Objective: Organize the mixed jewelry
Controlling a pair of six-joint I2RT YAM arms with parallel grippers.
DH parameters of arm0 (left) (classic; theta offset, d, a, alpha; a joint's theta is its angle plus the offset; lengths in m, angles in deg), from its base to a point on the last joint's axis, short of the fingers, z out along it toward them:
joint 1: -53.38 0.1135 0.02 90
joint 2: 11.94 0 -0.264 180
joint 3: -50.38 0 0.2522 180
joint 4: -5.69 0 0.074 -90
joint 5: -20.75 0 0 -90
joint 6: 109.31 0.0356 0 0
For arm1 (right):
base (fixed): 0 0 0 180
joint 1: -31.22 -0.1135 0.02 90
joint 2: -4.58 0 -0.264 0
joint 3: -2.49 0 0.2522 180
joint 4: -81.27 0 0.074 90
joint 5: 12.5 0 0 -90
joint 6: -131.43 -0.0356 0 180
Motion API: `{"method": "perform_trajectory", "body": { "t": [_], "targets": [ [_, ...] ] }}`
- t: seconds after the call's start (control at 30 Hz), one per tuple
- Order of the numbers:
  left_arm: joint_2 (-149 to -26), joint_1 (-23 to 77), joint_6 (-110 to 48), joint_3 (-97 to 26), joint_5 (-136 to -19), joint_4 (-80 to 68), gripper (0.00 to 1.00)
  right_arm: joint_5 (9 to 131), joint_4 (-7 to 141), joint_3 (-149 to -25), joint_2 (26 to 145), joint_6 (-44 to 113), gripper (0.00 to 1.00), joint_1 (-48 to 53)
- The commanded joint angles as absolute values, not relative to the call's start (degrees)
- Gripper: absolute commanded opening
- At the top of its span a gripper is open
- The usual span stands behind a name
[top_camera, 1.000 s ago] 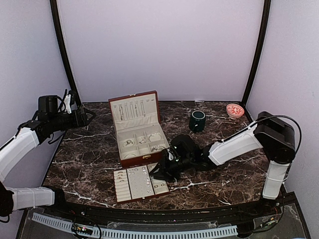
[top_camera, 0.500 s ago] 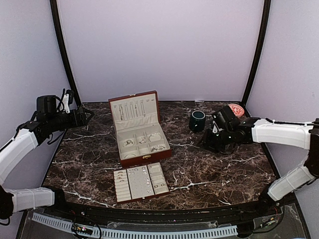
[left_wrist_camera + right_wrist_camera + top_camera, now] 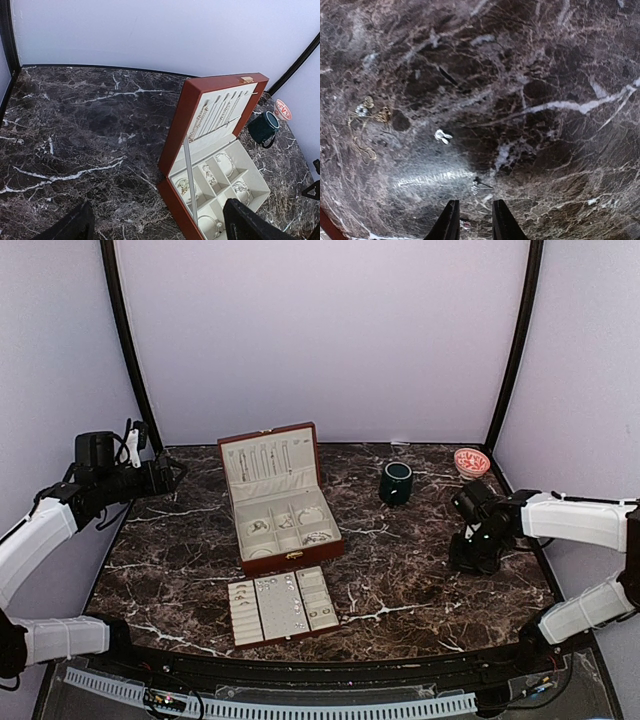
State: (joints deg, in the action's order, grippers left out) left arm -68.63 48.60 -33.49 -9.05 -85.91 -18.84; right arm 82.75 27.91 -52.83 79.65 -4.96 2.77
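Top view: I see left hand [image 3: 172,476] held above desk [image 3: 420,580] at left rear, well apart from open box [image 3: 290,558]. Jewelry [image 3: 318,537] sits in box compartments and on tray [image 3: 290,633] just in front. Right hand [image 3: 468,558] low over desk at right, apart from mug [image 3: 396,483] and bowl [image 3: 471,462].

Left wrist: fingers [image 3: 245,222] spread wide, nothing between them.

Right wrist: fingers [image 3: 502,222] close together with narrow gap; I cannot tell if pinching anything. Loose pieces [image 3: 442,136] and thin chain [image 3: 364,147] lie on bare desk ahead.

Soft, even light fills every view, with a pale glare patch on the marble table [image 3: 435,175].
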Motion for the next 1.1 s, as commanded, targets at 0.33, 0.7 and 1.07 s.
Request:
{"method": "perform_trajectory", "body": {
  "t": [0.33,0.7,1.07],
  "targets": [
    [-68.5,48.4,-33.0,-8.4,-85.7,-18.4,0.92,83.4,29.5,-52.3,81.7,-4.0,0.14,2.8],
    [-68.9,48.4,-33.1,-8.5,-85.8,-18.4,0.92,81.5,32.3,-50.9,82.8,-4.2,0.13,2.9],
    [-69.0,48.4,-33.2,-8.5,-86.0,-18.4,0.92,82.2,31.8,-50.4,83.5,-4.8,0.13,2.9]
  ]
}}
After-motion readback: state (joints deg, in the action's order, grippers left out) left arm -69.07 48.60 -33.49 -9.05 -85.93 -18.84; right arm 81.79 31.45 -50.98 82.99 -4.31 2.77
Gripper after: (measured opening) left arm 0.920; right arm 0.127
